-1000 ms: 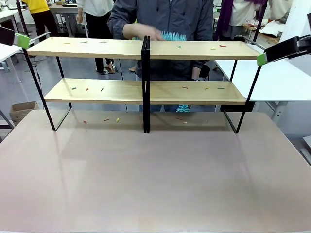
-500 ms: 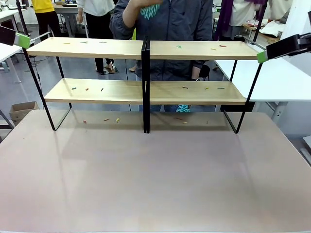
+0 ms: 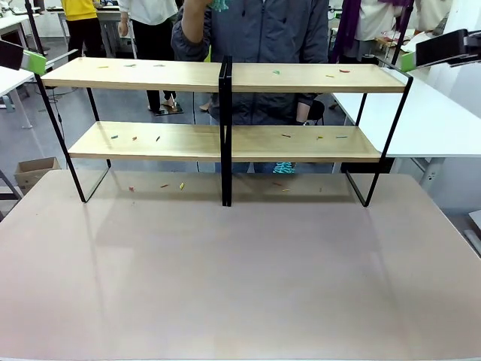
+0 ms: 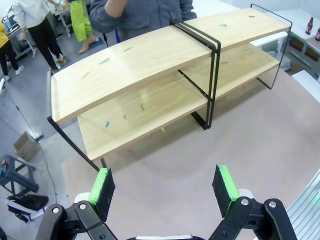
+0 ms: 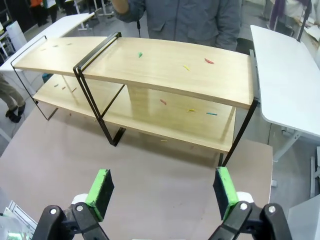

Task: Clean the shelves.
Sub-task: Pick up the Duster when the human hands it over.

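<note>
Shelves strewn with coloured scraps, a gripper waiting at each end.

Left gripper (image 4: pixel 165 186) hangs high off the left end, jaws released and empty. The shelves (image 3: pixel 150 74) stand at the far edge of the pinkish table (image 3: pixel 240 286), with scraps (image 3: pixel 114 137) dotted over the left boards, past the black middle posts (image 3: pixel 225 128) and onto the right boards, and a few on the table under the rack. The right gripper (image 5: pixel 162 190) hovers off the right end, jaws likewise spread, holding nothing. A person's hand (image 3: pixel 197 15) is raised behind the top board (something teal in it). Risks, as I judge them: a pad snagging the thin frame could shove or tip the light rack, a careless sweep could scatter scraps to the floor, and an arm could meet that hand. No print or label is legible anywhere.
</note>
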`<state>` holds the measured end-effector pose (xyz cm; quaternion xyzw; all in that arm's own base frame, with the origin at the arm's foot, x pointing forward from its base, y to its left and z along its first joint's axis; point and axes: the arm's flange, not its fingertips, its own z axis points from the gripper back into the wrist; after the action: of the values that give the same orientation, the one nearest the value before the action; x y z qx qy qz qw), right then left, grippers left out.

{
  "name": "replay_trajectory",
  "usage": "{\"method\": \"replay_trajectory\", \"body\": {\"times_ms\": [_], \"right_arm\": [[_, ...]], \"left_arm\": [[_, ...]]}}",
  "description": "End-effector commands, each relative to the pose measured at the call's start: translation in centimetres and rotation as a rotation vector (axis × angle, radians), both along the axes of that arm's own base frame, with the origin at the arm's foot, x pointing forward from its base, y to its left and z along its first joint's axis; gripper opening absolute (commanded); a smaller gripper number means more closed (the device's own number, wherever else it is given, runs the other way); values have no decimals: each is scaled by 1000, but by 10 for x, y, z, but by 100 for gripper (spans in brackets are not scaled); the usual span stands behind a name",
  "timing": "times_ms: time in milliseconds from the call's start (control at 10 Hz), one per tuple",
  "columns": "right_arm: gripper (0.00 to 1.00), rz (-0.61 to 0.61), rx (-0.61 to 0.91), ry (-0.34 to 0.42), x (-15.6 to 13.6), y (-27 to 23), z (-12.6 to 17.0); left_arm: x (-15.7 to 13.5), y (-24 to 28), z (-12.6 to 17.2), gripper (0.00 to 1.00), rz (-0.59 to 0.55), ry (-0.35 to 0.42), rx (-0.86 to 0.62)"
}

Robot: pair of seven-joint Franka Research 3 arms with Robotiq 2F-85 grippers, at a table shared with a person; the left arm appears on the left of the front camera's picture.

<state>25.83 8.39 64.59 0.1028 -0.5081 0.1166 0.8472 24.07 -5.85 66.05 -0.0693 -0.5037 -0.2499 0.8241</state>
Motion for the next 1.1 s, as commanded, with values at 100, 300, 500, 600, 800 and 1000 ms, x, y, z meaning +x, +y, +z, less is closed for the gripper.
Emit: {"method": "replay_trajectory", "body": {"times_ms": [100, 300, 500, 600, 800, 1000], "right_arm": [[100, -23, 43, -4, -33, -1, -83], [100, -12, 36, 4, -31, 0, -85], [100, -23, 22, 11, -27, 3, -88], [100, -20, 19, 16, -26, 5, -88], [100, -19, 24, 24, -23, 11, -89], [100, -18, 30, 32, -20, 18, -91]], "left_arm": [[0, 2, -1, 100, -3, 0, -7], [0, 2, -1, 100, -3, 0, -7], [0, 2, -1, 100, -3, 0, -7], [0, 2, -1, 100, -3, 0, -7], [0, 2, -1, 100, -3, 0, -7], [0, 2, -1, 100, -3, 0, -7]]}}
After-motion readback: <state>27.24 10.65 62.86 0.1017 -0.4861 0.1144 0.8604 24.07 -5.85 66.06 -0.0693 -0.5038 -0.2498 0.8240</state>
